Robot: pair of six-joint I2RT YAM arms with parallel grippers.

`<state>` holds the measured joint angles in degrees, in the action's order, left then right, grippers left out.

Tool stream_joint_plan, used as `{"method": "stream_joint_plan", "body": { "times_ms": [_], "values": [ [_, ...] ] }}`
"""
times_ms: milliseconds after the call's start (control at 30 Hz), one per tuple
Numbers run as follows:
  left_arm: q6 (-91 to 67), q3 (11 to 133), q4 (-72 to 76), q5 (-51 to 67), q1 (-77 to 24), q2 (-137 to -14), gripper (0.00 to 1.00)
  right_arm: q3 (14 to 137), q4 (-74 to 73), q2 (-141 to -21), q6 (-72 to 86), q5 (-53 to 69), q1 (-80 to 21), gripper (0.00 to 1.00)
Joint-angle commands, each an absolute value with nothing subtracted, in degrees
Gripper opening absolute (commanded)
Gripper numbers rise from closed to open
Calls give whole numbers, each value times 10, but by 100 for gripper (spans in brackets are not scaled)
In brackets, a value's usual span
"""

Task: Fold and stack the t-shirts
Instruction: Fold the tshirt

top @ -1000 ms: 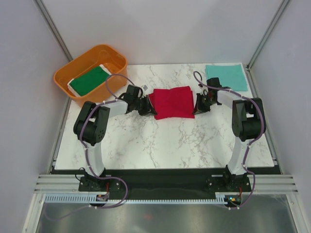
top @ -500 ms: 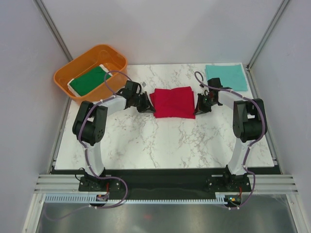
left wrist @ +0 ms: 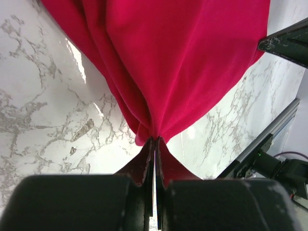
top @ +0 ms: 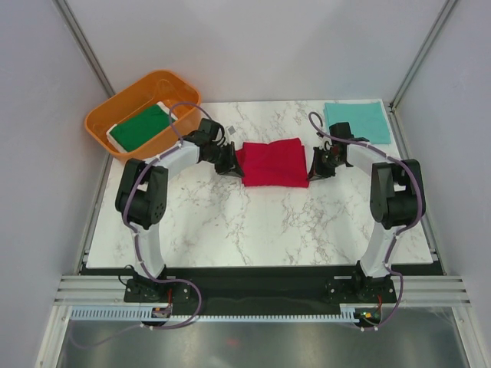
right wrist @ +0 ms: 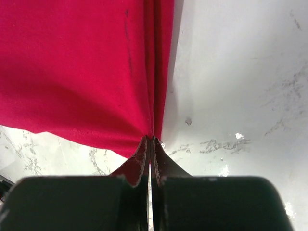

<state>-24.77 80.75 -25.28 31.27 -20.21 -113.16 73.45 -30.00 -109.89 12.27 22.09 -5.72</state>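
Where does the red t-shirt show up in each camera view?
Top external: red t-shirt around mid-table, between left gripper and right gripper.
Left wrist: upper middle, its edge pinched by the left gripper.
Right wrist: upper left, its edge pinched by the right gripper.
Shared landmark: the marble tabletop.

A white marble-veined table (top: 253, 222) lies beneath the left gripper (top: 236, 169) and right gripper (top: 311, 175); plain pale grey walls (top: 253, 46) rise beyond them.

High rear overhead view, wrist views close, all sharing red t-shirt (top: 270, 163)
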Motion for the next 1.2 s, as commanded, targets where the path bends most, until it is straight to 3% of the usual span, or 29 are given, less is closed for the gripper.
{"method": "stream_joint_plan", "body": {
  "times_ms": [0, 200, 267, 300, 333, 433, 600, 867, 1167],
  "values": [
    [-203, 815, -297, 332, -193, -1145, 2, 708, -308, -1057, 126, 208, -47, 0],
    [-191, 808, -330, 321, -206, -1134, 6, 655, -289, -1026, 147, 211, -47, 0],
    [-189, 801, -334, 321, -211, -1119, 30, 646, -287, -1015, 147, 211, -47, 1],
    [-190, 800, -334, 323, -210, -1114, 36, 645, -287, -1013, 148, 210, -47, 4],
    [-191, 803, -334, 322, -210, -1110, 41, 648, -287, -1010, 148, 208, -47, 16],
    [-199, 837, -333, 300, -206, -1104, 55, 671, -287, -1000, 146, 211, -46, 31],
    [-188, 958, -333, 284, -203, -1157, 57, 756, -287, -1039, 115, 228, -44, 48],
    [-156, 1109, -332, 300, -202, -1279, 58, 875, -287, -1128, 49, 244, -43, 52],
    [-117, 1192, -333, 305, -202, -1369, 63, 947, -271, -1207, 18, 246, -43, 53]
  ]
}}
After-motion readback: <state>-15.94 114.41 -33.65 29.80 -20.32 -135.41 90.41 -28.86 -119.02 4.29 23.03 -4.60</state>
